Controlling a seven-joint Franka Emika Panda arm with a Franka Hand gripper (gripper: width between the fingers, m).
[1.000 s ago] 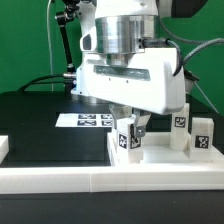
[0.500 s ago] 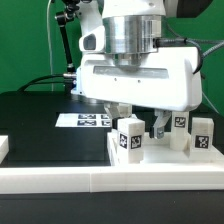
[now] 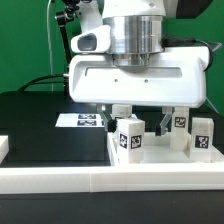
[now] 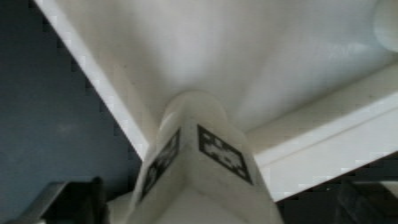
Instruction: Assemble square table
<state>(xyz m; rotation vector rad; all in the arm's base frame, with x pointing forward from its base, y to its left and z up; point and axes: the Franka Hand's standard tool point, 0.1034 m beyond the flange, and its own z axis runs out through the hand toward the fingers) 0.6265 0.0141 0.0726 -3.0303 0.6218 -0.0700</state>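
On the black table [image 3: 40, 120], toward the exterior view's right, you have the square table's white slab [image 3: 160, 158] lying flat behind the long white rail [image 3: 110, 178]. Four tagged leg blocks stand upright on it: one at the slab's near corner [image 3: 129, 139], two further back [image 3: 180, 131], and one at the exterior view's right edge [image 3: 203, 135]. Your gripper [image 3: 143, 122] hangs low over the slab, its fingers [image 3: 122, 111] spread wide to either side of the near leg block, pads apart from it; it holds nothing. The wrist view confirms this leg block [image 4: 205, 155] upright between the jaws, tags showing on two faces. The marker board [image 3: 84, 120] lies flat behind, well apart from the slab.
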